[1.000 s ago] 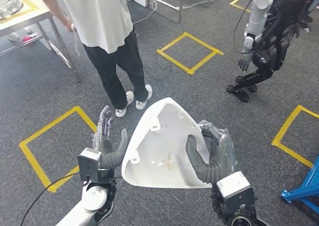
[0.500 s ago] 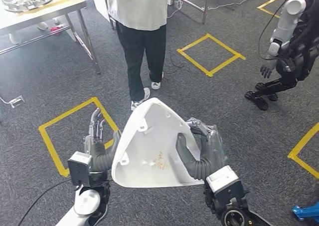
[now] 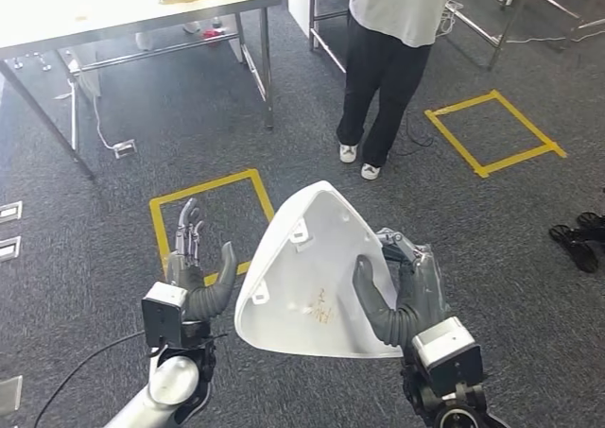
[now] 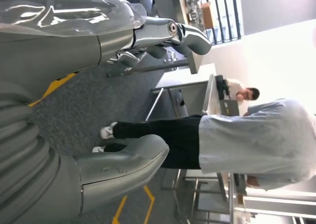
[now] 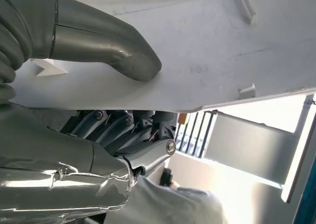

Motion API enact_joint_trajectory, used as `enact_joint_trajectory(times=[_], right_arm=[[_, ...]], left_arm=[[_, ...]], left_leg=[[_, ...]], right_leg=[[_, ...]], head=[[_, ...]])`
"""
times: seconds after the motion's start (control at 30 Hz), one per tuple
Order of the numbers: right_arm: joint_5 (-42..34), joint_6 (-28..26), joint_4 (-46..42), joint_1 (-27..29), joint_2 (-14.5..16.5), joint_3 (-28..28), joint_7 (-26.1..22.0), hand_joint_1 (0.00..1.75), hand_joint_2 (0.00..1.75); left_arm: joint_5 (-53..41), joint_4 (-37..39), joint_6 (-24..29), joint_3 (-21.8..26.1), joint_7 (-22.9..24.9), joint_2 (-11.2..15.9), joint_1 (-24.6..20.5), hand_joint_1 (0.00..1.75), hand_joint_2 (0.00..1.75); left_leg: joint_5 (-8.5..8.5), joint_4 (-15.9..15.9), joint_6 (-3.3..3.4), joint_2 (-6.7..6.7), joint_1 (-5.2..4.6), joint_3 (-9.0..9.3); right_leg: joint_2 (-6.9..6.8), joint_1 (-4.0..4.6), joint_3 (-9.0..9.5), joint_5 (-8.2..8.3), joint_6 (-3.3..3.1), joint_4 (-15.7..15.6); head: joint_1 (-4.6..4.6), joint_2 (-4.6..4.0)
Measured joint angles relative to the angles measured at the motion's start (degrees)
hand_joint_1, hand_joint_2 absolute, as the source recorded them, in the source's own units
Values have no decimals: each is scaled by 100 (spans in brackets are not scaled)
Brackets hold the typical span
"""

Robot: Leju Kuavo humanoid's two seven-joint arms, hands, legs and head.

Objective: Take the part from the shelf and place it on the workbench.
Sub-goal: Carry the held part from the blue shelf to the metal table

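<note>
Part (image 3: 314, 277): a white, shield-shaped moulded shell, held low in front of the robot above the grey carpet, hollow inner face up. It looks like thin rigid plastic, so probably light for its size, stiff enough to carry by one edge, but broad and smooth, and apt to pivot or slip in a one-sided grip. Small raised mounting tabs stand on the inner face and could snap if knocked.

Right hand (image 3: 403, 296) clamps the shell's near right edge: the thumb lies across the inner face and the darker fingers (image 5: 123, 127) curl underneath, as the right wrist view shows. Left hand (image 3: 196, 277) holds nothing; its fingers are spread and upright, just beside the shell's left edge, and whether the thumb touches the rim I cannot tell. A second hold on that left edge would likely steady the load.

Workbench (image 3: 129, 8) stands well ahead to the left, with a metal piece on a yellow-taped patch. A person (image 3: 388, 50) stands near its right end.

Writing: a small orange scrawl on the inner face, unreadable; faint moulded letters in the right wrist view, possibly "ABS", uncertain.
</note>
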Motion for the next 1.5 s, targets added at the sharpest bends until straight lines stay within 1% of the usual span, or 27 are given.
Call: enact_joint_trajectory(times=[0.03,0.1,0.17,0.23,0.3,0.33,0.4,0.47,0.5,0.53,0.6,0.67,0.73,0.8,0.83,0.87,0.9,0.97,1.03,1.1,1.13,1.2,1.27,1.33,1.37,1.4,1.5], right_arm=[[-8,6,10,-8,0,0,1,175,175],[-19,14,26,-35,2,1,1,175,175],[-45,26,38,-64,6,3,-1,175,175],[-79,40,51,-74,9,5,-1,175,175],[-91,53,73,-71,9,8,1,175,175],[-90,57,84,-69,9,9,1,175,175],[-89,60,95,-75,9,11,1,175,175],[-89,67,99,-85,10,11,2,175,175],[-90,83,102,-90,11,10,3,175,175],[-90,105,107,-92,11,10,3,175,175],[-91,143,125,-93,18,7,1,175,175],[-90,152,144,-94,26,-1,-8,175,175],[-89,154,161,-88,28,-10,-12,175,175],[-92,152,186,-67,28,-18,5,175,175],[-95,149,202,-59,28,-24,21,175,175],[-97,144,213,-55,28,-29,37,175,175],[-96,138,221,-54,28,-33,50,175,175],[-84,122,226,-54,28,-37,69,175,175],[-76,113,229,-58,28,-40,93,175,175],[-84,111,231,-62,31,-42,115,175,175],[-87,111,231,-65,34,-43,122,175,175],[-93,115,231,-73,44,-45,128,175,175],[-113,119,236,-69,48,-50,148,175,175],[-178,119,251,-53,48,-62,194,175,175],[-217,118,262,-47,48,-70,218,175,175],[-255,118,271,-46,48,-77,239,175,175],[-295,118,280,-52,52,-86,274,175,175]], left_arm=[[-16,-4,2,1,15,6,6,0,175],[-23,-26,2,1,28,24,29,0,175],[-27,-50,1,-1,46,38,25,0,175],[-31,-58,-5,-2,82,42,2,0,175],[-32,-58,-11,-2,116,45,2,0,175],[-32,-58,-13,-2,122,49,7,0,175],[-33,-59,-16,-2,126,60,8,0,175],[-51,-68,-17,-2,150,66,-6,0,175],[-69,-74,-19,-2,190,67,-18,0,175],[-87,-80,-29,-2,256,68,-29,0,175],[-99,-82,-56,-2,411,69,-42,0,175],[-83,-78,-74,-10,509,63,-65,0,175],[-41,-70,-78,-24,554,45,-109,0,175],[36,-51,-73,-35,597,27,-140,0,175],[86,-40,-67,-39,622,20,-146,0,175],[137,-30,-57,-43,649,14,-150,0,175],[188,-24,-46,-47,674,7,-158,0,175],[309,-18,-45,-64,708,-11,-199,0,175],[478,-5,-70,-89,688,-29,-254,0,175],[626,8,-86,-99,632,-39,-275,0,175],[669,13,-87,-100,608,-39,-277,0,175],[722,24,-91,-104,574,-39,-309,0,175],[780,39,-108,-114,544,-41,-343,0,175],[875,64,-166,-126,522,-40,-347,0,175],[923,77,-207,-131,513,-37,-346,0,175],[951,85,-251,-132,505,-31,-346,0,175],[886,89,-323,-142,451,-5,-367,0,175]], left_leg=[[20,-3,-37,-72,11,-29],[54,-8,-117,-175,20,-80],[-89,220,-172,62,-21,-203],[-452,914,-204,459,-40,-545],[-712,1613,-228,614,-20,-891],[-700,1699,-233,638,-13,-928],[-408,1198,-222,699,-11,-640],[-112,337,-173,925,-42,-159],[-46,77,-142,1003,-59,-20],[-30,-58,-110,1039,-77,44],[-16,-74,-44,904,-75,35],[2,-103,18,783,-48,57],[13,-117,58,669,-29,69],[13,-113,75,530,-34,67],[13,-110,78,450,-38,70],[12,-106,77,371,-39,78],[10,-102,74,288,-39,90],[5,-87,56,128,-38,94],[21,-67,8,-17,-26,38],[65,-73,-67,-152,-16,-22],[58,-57,-100,-133,-24,-43],[-138,271,-161,152,-52,-200],[-504,1007,-208,506,-37,-565],[-676,1587,-234,621,-11,-863],[-616,1602,-237,641,-3,-870],[-455,1361,-231,649,1,-745],[1,195,-169,689,-9,-126]], right_leg=[[26,4,50,-22,-9,-82],[-119,-7,113,-24,-25,-171],[-286,-38,146,17,-62,-250],[-463,-27,154,36,-96,-288],[-643,-2,141,34,-108,-288],[-730,5,138,31,-108,-288],[-888,9,148,22,-99,-287],[-1015,38,166,-4,-65,-283],[-1065,56,173,-16,-43,-280],[-1118,78,181,-30,-17,-278],[-1201,83,201,-57,42,-278],[-1005,58,134,-214,111,-96],[-658,39,-172,-569,150,570],[-526,41,-557,-842,161,1352],[-508,42,-652,-828,156,1509],[-495,43,-639,-703,144,1433],[-464,43,-524,-483,125,1135],[-210,26,-191,-67,73,322],[-7,17,20,49,33,-145],[-80,13,77,22,2,-215],[-144,-1,101,38,-20,-241],[-275,-31,134,73,-61,-304],[-395,-16,141,80,-78,-318],[-495,-3,135,74,-85,-314],[-535,-1,135,71,-86,-312],[-562,-1,138,67,-83,-310],[-599,22,140,42,-41,-297]], head=[[11,0],[25,0],[-42,0],[-141,0],[-203,0],[-228,0],[-282,0],[-342,0],[-350,0],[-346,0],[-312,0],[-285,0],[-214,0],[-153,0],[-135,0],[-121,0],[-105,0],[-87,0],[-82,0],[-84,0],[-89,0],[-169,0],[-259,0],[-299,0],[-317,0],[-342,0],[-400,0]])
